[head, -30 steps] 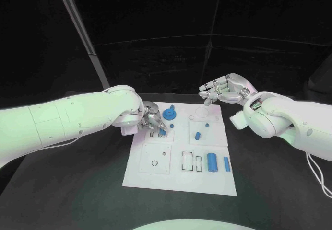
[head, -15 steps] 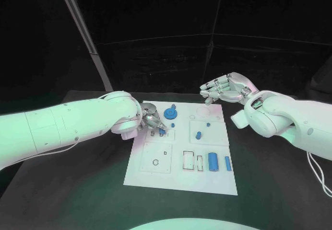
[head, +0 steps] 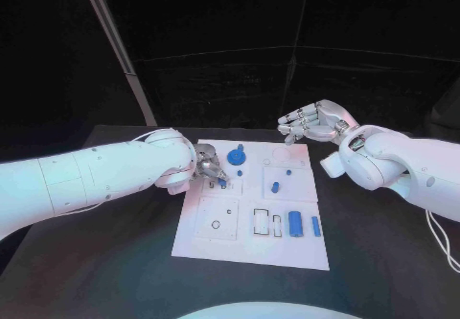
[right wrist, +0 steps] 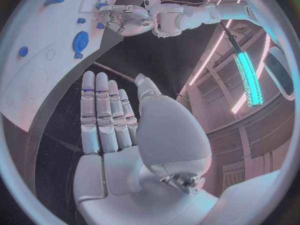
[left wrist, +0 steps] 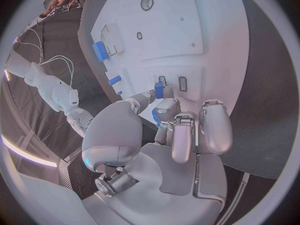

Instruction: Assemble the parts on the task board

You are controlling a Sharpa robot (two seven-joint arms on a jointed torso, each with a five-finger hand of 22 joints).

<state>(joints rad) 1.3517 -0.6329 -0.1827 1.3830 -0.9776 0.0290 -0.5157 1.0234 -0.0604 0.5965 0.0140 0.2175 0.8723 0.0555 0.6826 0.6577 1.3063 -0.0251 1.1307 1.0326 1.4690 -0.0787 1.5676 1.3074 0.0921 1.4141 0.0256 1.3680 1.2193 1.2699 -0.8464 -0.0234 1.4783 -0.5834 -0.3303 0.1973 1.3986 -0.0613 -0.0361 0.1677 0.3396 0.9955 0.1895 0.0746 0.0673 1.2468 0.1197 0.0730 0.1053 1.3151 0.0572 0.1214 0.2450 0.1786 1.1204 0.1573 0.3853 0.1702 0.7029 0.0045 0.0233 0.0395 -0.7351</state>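
The left hand is down on the far left part of the white board, its fingers bunched together around a small blue piece. From the left wrist view that blue piece sits pinched at the fingertips, right at a pair of small rectangular slots in the board; whether it is already in a slot I cannot tell.

Just beyond those fingers lies a blue gear, with a small blue peg beside them. Further toward the near edge, well away from the fingers, a blue cylinder and a thin blue bar lie side by side next to a dark rectangular outline.

The right hand hovers above the board's far right corner, holding nothing, its fingers straight and lying close together, thumb apart.
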